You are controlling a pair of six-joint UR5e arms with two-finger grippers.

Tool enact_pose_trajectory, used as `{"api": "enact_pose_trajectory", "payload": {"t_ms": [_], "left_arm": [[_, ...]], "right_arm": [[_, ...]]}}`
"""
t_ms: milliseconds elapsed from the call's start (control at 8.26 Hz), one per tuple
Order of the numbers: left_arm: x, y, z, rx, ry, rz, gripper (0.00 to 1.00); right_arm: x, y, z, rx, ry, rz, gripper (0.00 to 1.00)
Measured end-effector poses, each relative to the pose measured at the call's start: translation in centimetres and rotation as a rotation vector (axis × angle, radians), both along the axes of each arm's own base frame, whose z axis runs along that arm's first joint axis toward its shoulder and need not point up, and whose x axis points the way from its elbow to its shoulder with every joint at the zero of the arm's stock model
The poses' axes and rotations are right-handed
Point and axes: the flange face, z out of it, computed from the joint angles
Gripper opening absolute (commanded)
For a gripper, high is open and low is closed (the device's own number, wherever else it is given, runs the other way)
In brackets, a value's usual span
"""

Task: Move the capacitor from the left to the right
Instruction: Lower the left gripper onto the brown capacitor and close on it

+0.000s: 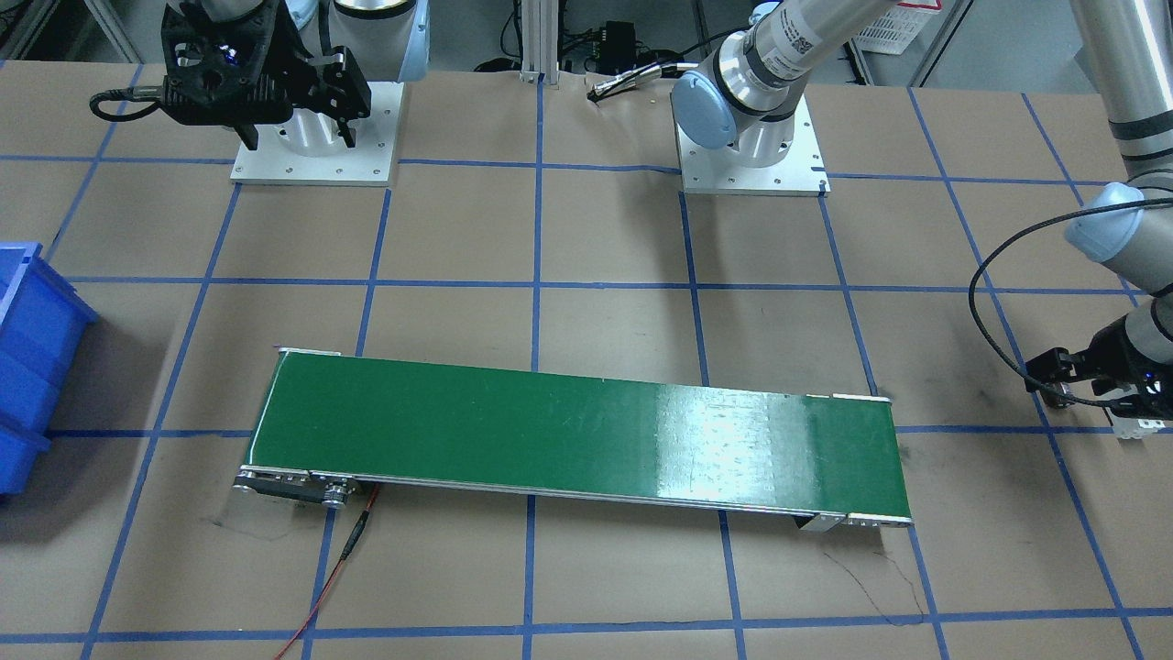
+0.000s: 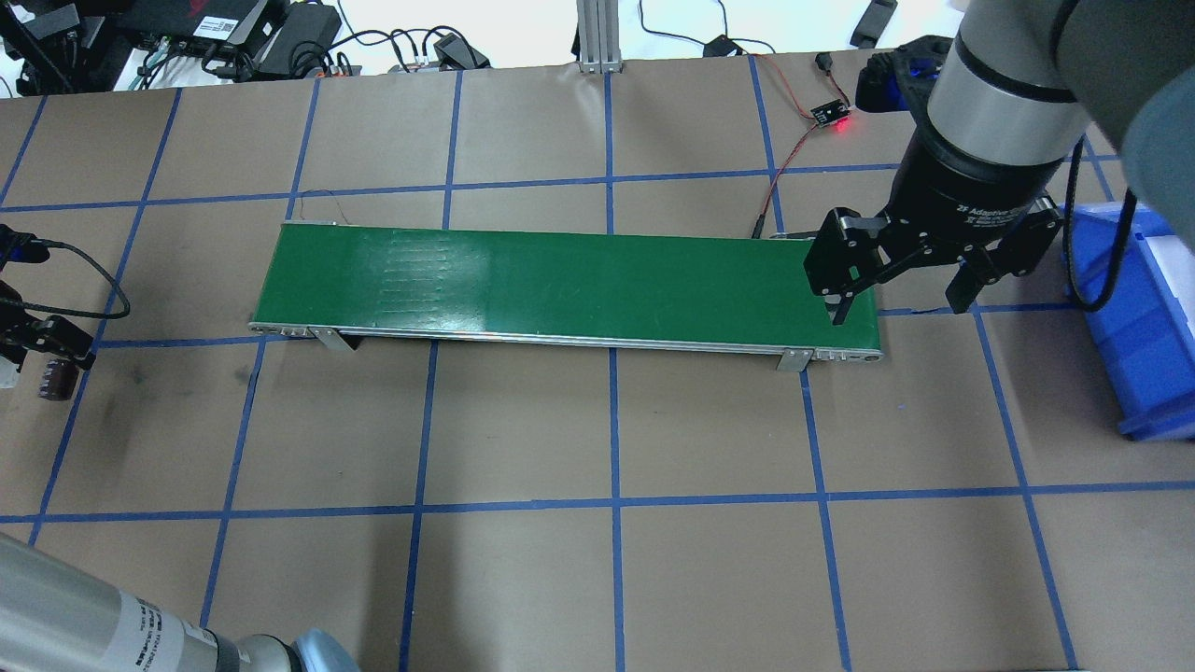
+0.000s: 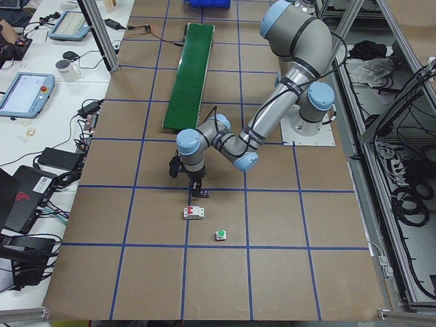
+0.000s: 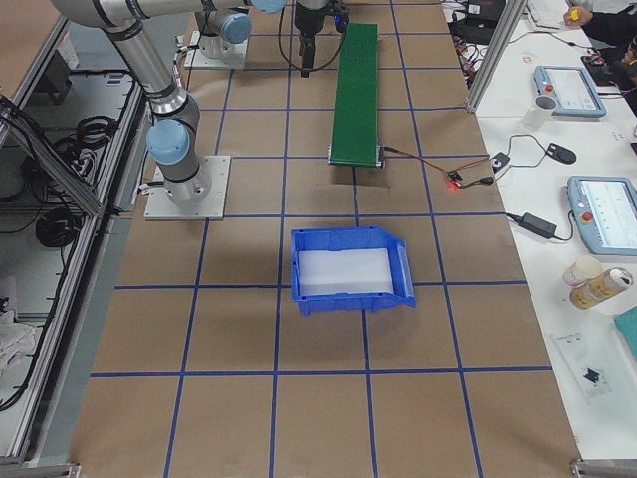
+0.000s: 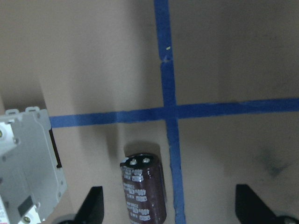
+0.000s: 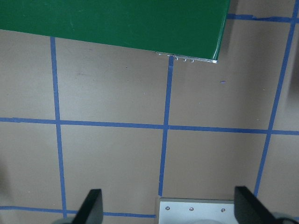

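Small dark maroon cylindrical capacitor point(image 5: 142, 191) sits on the table well beyond the green conveyor belt's point(image 2: 560, 280) left end, off-centre between the left gripper's point(image 5: 170, 211) spread jaws; closing unevenly could knock it away. The right gripper point(image 2: 901, 306) hangs open over bare table near its base plate.

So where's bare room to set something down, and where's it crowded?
The belt top is bare end to end, and so are the table squares on the robot's side of it. Crowded by the left gripper: capacitor, breaker, button.
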Motion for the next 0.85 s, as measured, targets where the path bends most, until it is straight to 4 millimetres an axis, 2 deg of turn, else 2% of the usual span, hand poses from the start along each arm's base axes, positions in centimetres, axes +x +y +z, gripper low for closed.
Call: {"api": "enact_pose_trajectory", "payload": {"t_ms": [363, 484, 726, 847], "left_arm": [[1.34, 0.82, -1.27, 0.015, 0.016, 0.005, 0.99], [1.43, 0.87, -1.38, 0.016, 0.019, 0.005, 0.95], [1.52, 0.92, -1.6, 0.018, 0.022, -0.001, 0.83], [1.55, 0.93, -1.67, 0.019, 0.024, -0.007, 0.72]], "right_arm": [[0.03, 0.0, 0.0, 0.0, -0.002, 0.001, 1.0], [0.03, -0.02, -0.03, 0.001, -0.002, 0.001, 1.0], [0.03, -0.04, -0.06, 0.002, -0.002, 0.002, 1.0], [0.03, -0.04, -0.06, 0.002, -0.002, 0.002, 1.0]]}}
